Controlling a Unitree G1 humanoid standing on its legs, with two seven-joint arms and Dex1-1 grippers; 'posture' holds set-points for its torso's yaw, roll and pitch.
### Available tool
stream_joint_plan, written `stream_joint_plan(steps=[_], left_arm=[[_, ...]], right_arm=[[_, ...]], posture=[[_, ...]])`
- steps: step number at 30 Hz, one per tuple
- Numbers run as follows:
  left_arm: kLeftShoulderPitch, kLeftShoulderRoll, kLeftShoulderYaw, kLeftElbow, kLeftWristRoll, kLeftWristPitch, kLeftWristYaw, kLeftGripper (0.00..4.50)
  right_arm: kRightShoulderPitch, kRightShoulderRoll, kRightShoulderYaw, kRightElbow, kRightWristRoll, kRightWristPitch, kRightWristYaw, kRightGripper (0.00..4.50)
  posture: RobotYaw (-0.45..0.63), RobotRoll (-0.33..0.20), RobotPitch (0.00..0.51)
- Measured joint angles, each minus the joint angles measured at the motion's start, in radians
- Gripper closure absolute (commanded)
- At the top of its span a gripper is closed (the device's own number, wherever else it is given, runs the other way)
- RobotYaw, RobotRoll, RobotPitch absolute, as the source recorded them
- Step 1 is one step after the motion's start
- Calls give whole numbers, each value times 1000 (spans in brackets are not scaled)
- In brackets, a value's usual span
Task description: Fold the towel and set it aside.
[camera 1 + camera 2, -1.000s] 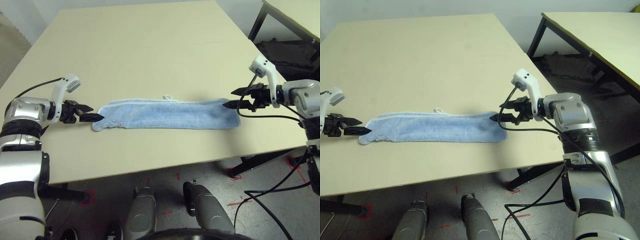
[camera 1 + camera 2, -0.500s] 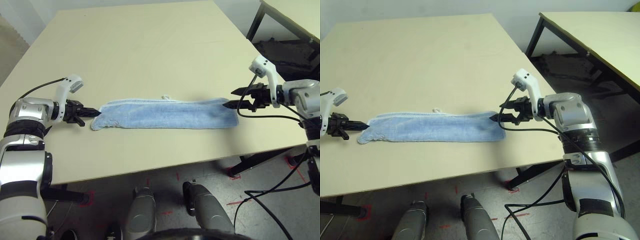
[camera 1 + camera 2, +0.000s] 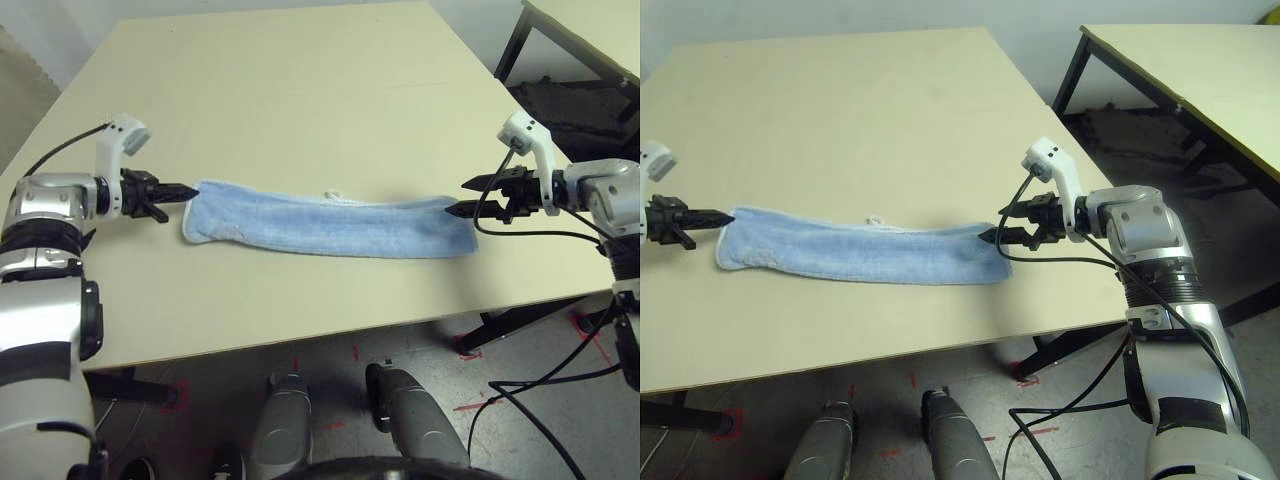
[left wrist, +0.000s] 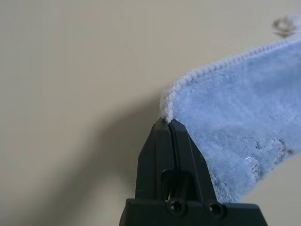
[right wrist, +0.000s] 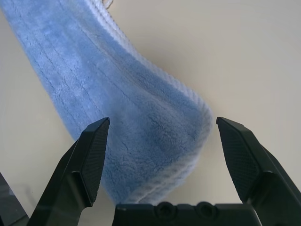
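Observation:
The towel (image 3: 330, 222), light blue terry with white edging, lies as a long narrow strip across the table (image 3: 300, 90), its small white loop (image 3: 333, 194) on the far edge. My left gripper (image 3: 190, 190) is shut on the towel's far left corner. In the left wrist view the white edging (image 4: 165, 106) is pinched at the closed fingertips (image 4: 168, 123). My right gripper (image 3: 458, 197) stands open at the towel's right end. In the right wrist view its two fingers (image 5: 94, 150) straddle the end of the cloth (image 5: 117, 103) without closing on it.
A second table (image 3: 1200, 70) with black legs stands to the right, across a gap of floor. Black cables (image 3: 1080, 400) hang from my right arm below the table's front edge. Bare tabletop stretches behind the towel and to its left.
My left gripper closed on the towel's left corner, then drew it left and toward the far side, stretching that end flat. The right gripper has stayed open in place.

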Motion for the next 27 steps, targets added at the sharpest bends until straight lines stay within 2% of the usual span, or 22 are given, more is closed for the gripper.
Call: stream_joint_plan(steps=[10,14,24,26,27], left_arm=[[12,3,-7,17,23,-39,8,4491],[44,9,-30,17,50,-64,23,3509],[80,86,-51,16,105,-162,109,86],[83,90,-54,-3,110,-180,116,33],[86,90,-50,-28,104,-178,115,8]], right_arm=[[9,0,0,-3,0,-3,-1,0],[16,-1,-1,-15,0,-2,-8,0],[63,-35,-57,-95,39,50,-60,0],[79,-34,-89,-154,57,79,-94,0],[85,-26,-112,-196,73,106,-119,155]], posture=[[7,0,172],[9,0,171],[4,0,172],[4,0,172],[4,0,173]])
